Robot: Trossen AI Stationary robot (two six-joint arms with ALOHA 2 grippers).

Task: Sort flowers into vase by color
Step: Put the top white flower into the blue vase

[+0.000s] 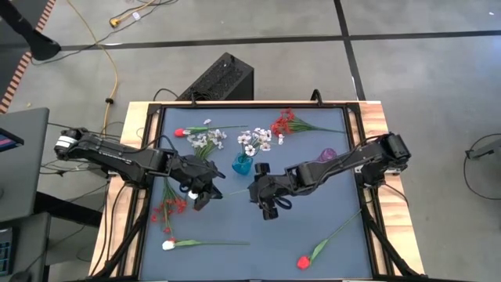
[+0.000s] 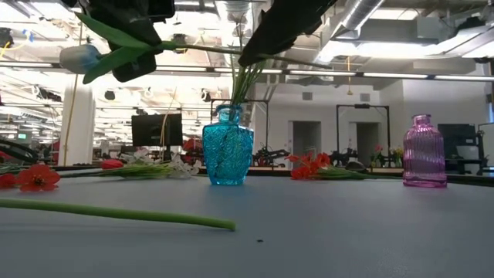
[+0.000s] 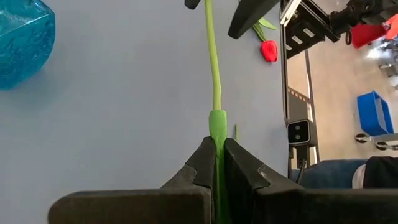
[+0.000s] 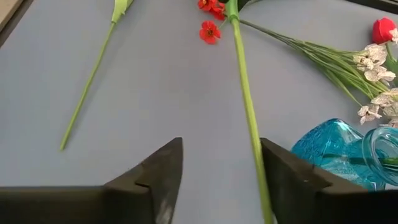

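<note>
I'm holding a white-headed flower above the bench, left gripper jaws clamped on its stem, right gripper jaws standing apart around it. Blue vase is sitting just beside; purple vase well apart.

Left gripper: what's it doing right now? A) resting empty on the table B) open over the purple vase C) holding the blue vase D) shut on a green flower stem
D: in the left wrist view the left gripper has its fingers pinched together on a green flower stem that runs out ahead of them, with the blue vase off to the side and untouched.
</note>
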